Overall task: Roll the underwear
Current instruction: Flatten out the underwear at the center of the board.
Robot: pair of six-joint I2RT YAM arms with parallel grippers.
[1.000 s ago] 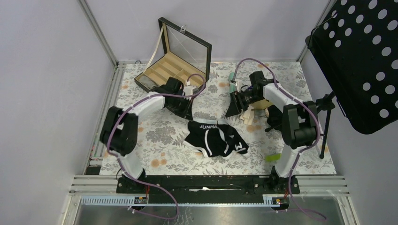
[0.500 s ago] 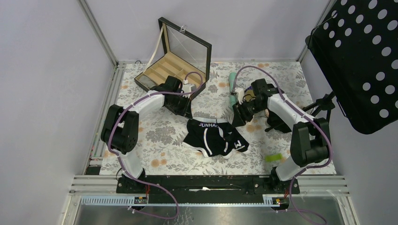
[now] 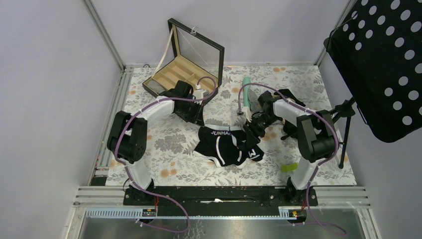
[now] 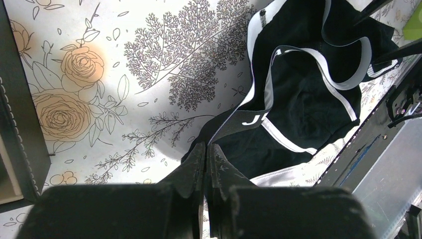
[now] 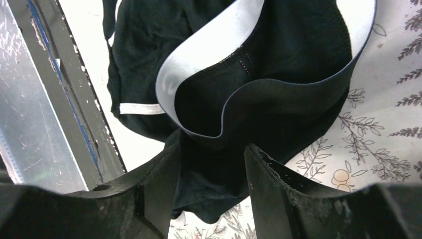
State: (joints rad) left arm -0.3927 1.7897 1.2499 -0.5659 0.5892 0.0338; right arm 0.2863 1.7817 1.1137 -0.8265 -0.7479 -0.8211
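The underwear (image 3: 229, 145), dark cloth with a white waistband edge, lies crumpled mid-table on the flowered cloth. My left gripper (image 3: 200, 121) is at its back left corner. In the left wrist view its jaws (image 4: 206, 145) are shut, and the waistband corner of the underwear (image 4: 298, 94) runs straight into the tips. My right gripper (image 3: 250, 130) is low over the garment's right end. In the right wrist view it (image 5: 211, 149) stands open, with a fold of the underwear (image 5: 219, 124) lying loose between its fingers (image 5: 263, 169).
An open box (image 3: 189, 69) with a glass lid stands behind the left arm. A teal object (image 3: 246, 85) lies at the back near the right arm, and a small green piece (image 3: 288, 167) at the front right. A black perforated stand (image 3: 383, 59) overhangs the right side.
My right gripper has moved toward the front and down onto the underwear's right end, and that end has bunched up. The left gripper has stayed put.
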